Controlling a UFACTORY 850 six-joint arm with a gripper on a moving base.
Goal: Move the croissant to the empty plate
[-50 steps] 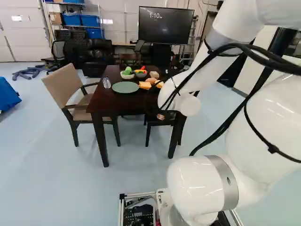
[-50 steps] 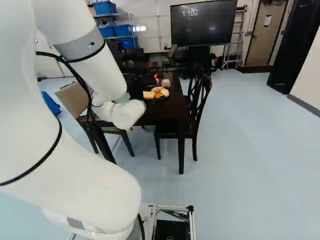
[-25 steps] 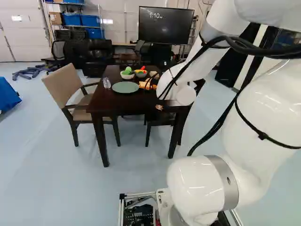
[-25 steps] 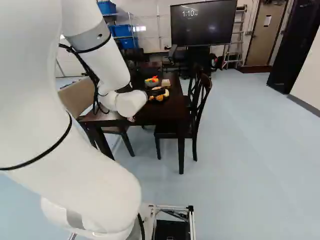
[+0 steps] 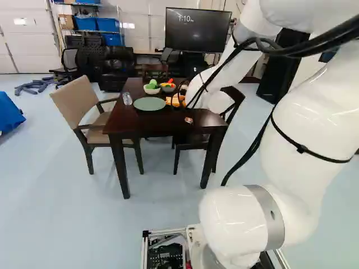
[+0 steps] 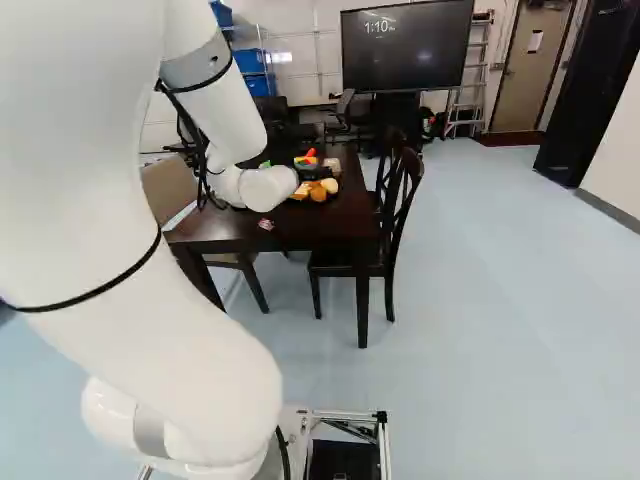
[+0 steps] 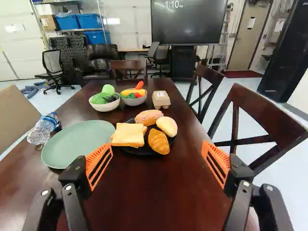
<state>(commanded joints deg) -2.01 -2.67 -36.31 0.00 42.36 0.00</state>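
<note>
And there's the croissant (image 7: 159, 141), on the black plate (image 7: 139, 149) beside the bread slices (image 7: 128, 134), straight ahead of the hand (image 5: 179, 94), whose two fingers stand wide apart over the desk (image 7: 159, 192) with nothing between them!

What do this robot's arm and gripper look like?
The arm is glossy white and rounded, with grey bands at some joints, black cables along it and thin black straps. The gripper is black, two-fingered, with slotted, roughly triangular orange pads.
</note>
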